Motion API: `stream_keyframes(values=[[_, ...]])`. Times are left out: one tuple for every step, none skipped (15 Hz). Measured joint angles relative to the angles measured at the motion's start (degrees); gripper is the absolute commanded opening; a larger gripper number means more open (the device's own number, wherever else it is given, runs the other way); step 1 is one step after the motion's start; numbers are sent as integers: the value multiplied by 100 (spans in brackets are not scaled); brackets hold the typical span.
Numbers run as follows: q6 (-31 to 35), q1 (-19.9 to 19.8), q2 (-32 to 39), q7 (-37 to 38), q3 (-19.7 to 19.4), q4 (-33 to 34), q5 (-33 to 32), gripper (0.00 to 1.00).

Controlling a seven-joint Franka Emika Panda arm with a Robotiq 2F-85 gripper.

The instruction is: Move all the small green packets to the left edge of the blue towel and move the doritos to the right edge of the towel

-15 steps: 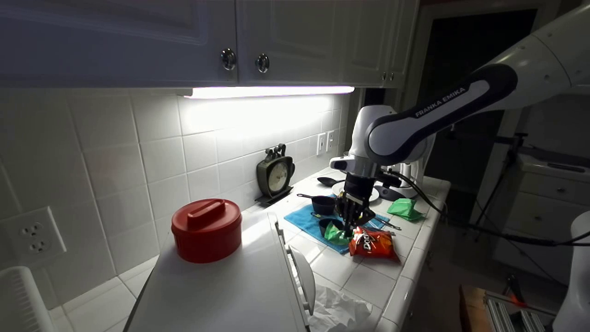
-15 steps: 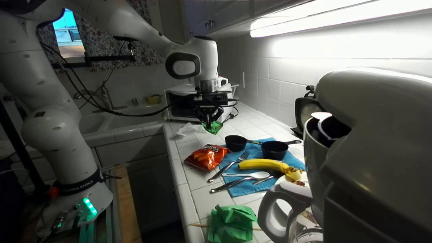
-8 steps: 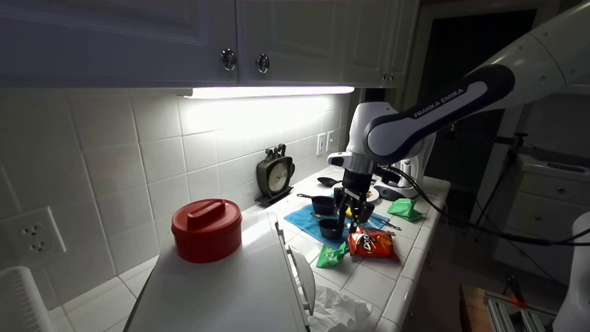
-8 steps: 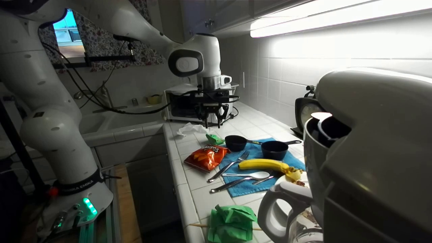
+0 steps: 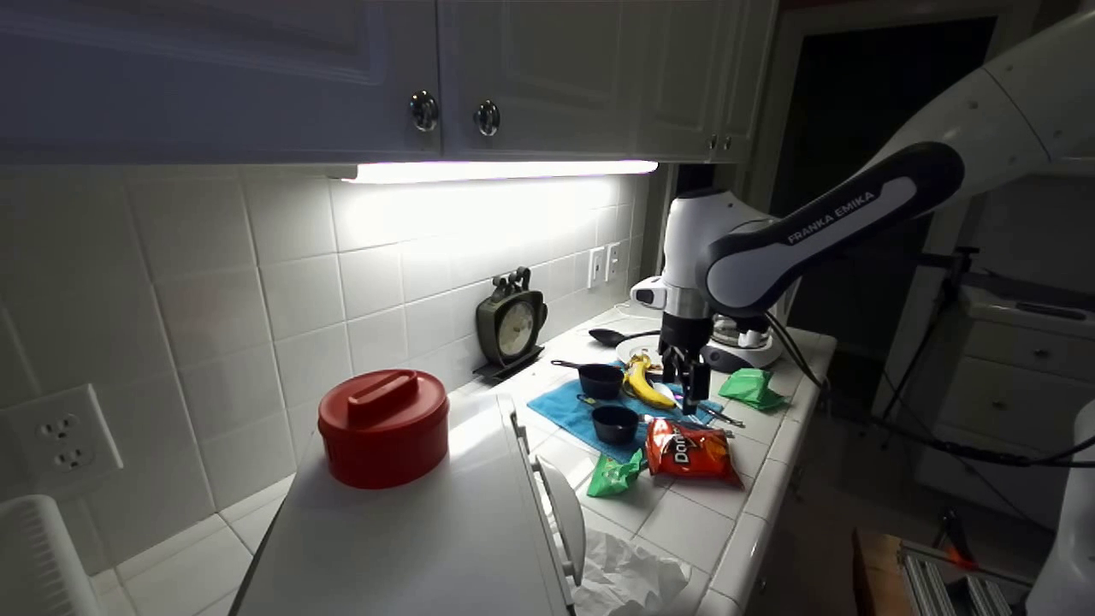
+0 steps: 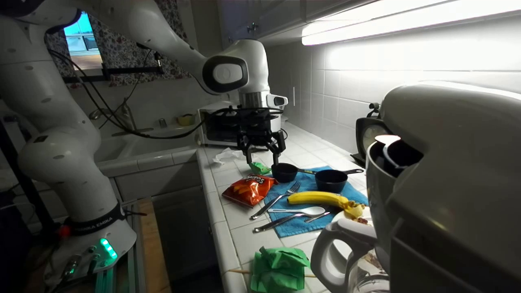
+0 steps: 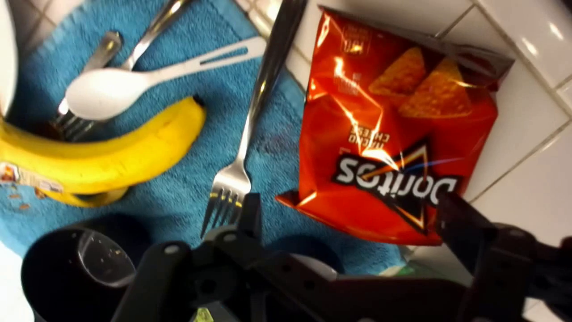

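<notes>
Standing apart and holding nothing, the fingers (image 7: 462,230) hang above the Doritos bag (image 7: 391,134), likely the next pick; its long axis runs roughly crosswise to their closing line.

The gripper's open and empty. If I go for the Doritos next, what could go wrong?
In the wrist view the fork lies beside the Doritos bag, so the gripper might catch it.
The bag's corner overlaps the blue towel, so dragging the bag could ruck the towel and perhaps tug a black cup standing there.
A small green packet lies close to the bag and might get nudged aside.
</notes>
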Motion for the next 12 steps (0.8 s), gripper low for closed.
stream_keyframes(values=[[-130,-58,-3,183,-28,-11,-44,100],[-262,-102,-7,302,-60,-29,-46,100],[-413,-129,-11,377,-100,-48,-34,100],[-547,-143,-13,420,-145,-70,-1,100],[-630,-154,-14,444,-185,-98,24,100],[-681,-162,-14,457,-224,-129,50,100],[-690,-168,-12,457,-263,-160,99,100],[-689,-174,-10,456,-299,-190,155,100],[-674,-179,-5,432,-333,-223,244,100],[-646,-179,3,383,-366,-261,362,100],[-621,-179,19,314,-390,-284,517,100],[-606,-179,46,205,-412,-294,729,100]])
